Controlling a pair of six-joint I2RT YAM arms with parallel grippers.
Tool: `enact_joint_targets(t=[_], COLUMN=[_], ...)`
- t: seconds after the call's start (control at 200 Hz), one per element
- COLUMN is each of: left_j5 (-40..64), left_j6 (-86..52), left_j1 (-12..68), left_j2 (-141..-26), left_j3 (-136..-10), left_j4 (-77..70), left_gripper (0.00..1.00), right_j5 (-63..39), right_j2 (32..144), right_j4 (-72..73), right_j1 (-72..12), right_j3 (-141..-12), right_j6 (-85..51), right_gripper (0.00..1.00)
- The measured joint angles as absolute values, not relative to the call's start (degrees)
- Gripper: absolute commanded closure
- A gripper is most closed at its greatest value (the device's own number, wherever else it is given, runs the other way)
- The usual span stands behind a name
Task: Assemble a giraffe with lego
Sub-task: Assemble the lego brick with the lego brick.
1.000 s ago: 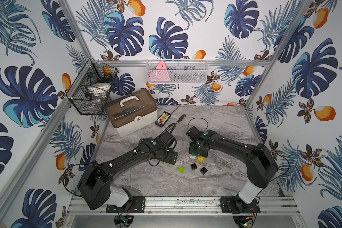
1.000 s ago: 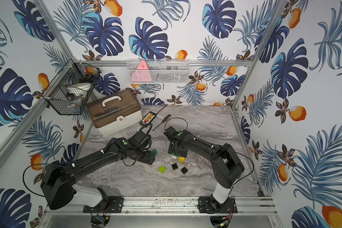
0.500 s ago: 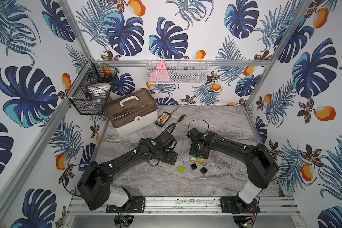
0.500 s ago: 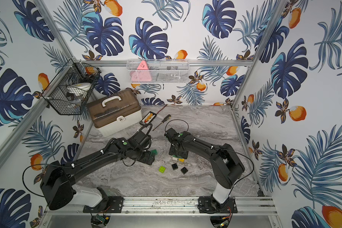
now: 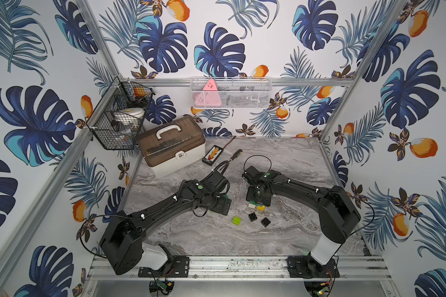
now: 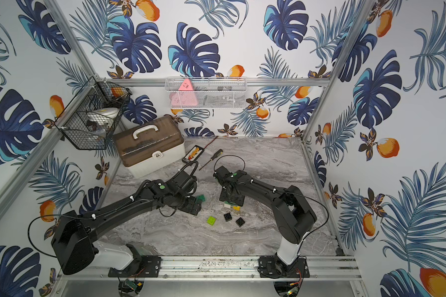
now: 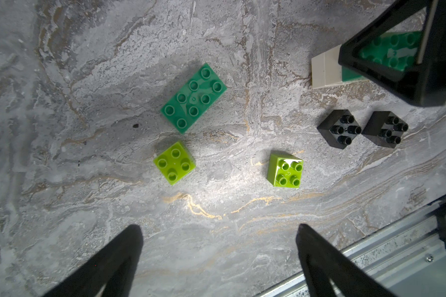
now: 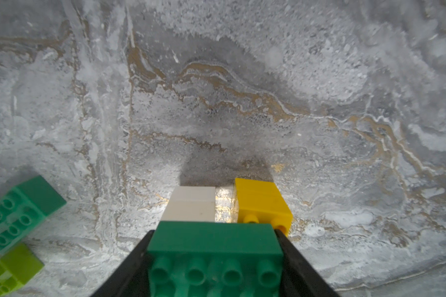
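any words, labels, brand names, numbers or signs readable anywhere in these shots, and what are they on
No text can be read in any view.
pink triangle: small dark marks, too small to read.
storage case latch: a raised emblem, not legible.
small black board: rows of orange and white parts, no legible print.
loose dark-green brick: no lettering readable on the studs.

On the grey marble desk, a lime square plastic brick lies left of two black square plastic bricks, side by side before a white-and-yellow plastic brick cluster. A brown-lidded plastic tool case stands at the back left corner.
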State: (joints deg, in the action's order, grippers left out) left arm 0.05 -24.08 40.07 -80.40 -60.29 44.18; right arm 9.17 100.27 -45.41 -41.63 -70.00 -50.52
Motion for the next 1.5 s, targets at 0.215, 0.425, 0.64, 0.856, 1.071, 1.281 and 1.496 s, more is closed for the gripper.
enact_joint_targets(t=[0.215, 0.425, 0.64, 0.856, 1.071, 1.281, 1.496], left_j5=[0.1, 0.1, 0.1, 0.1, 0.1, 0.1, 0.1], left_j6=[-24.1, -24.0, -24.0, -23.9, -23.9, -23.9, -23.9], left_j1=[40.1, 40.1, 40.1, 40.1, 40.1, 40.1, 40.1], left_j2=[-80.5, -80.5, -80.7, -80.8, -80.9, -81.0, -81.3], left_j3=[-60.3, -60.3, -60.3, -60.3, -60.3, -60.3, -60.3], left_j4=[44.2, 44.2, 44.2, 44.2, 44.2, 44.1, 44.1], left_gripper=[0.02, 0.02, 0.02, 0.02, 0.02, 0.02, 0.02], right_j5=[9.6, 9.8, 10.2, 10.7, 11.5, 11.4, 11.4], right_j2=[100.8, 101.5, 101.5, 101.3, 100.7, 100.2, 99.0], right_j4=[-45.3, -45.3, -45.2, -45.1, -45.4, -45.7, -45.9], right_j1=[-41.6, -41.5, -41.5, -41.5, -41.4, -41.4, -41.1], right_j3=[-70.5, -70.8, -70.7, -70.5, -69.6, -69.3, -68.2], right_j6=[-51.4, -51.6, -51.8, -51.8, -51.8, -51.8, -51.8], right_gripper=[0.53, 0.54, 0.55, 0.55, 0.55, 0.55, 0.56])
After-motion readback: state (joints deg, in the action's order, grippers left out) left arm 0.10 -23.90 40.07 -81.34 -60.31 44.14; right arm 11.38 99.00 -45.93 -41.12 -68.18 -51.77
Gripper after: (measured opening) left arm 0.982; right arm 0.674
